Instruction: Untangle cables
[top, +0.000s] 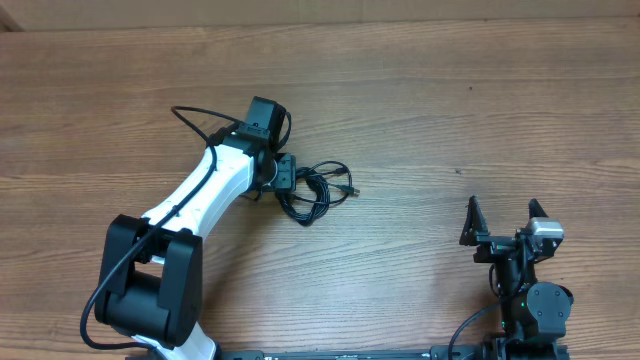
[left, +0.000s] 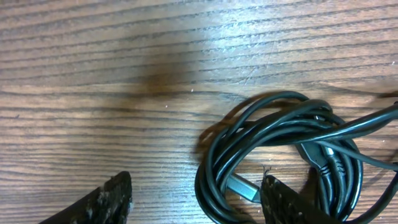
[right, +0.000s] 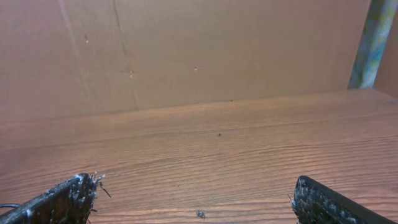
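The cables (top: 312, 190) lie in a tangled black coil on the wooden table, left of centre in the overhead view. In the left wrist view the coil (left: 280, 149) fills the lower right, with a silvery plug (left: 244, 186) inside the loop. My left gripper (top: 285, 172) is open and low over the left edge of the coil; its fingertips (left: 198, 198) straddle the coil's left side, the right finger resting over the strands. My right gripper (top: 503, 222) is open and empty at the front right, far from the cables; its view shows only bare table between the fingers (right: 193, 199).
A brown cardboard wall (right: 186, 50) stands behind the table. One cable end with a small plug (top: 347, 187) sticks out to the right of the coil. The left arm's own thicker black wire (top: 195, 115) loops above its wrist.
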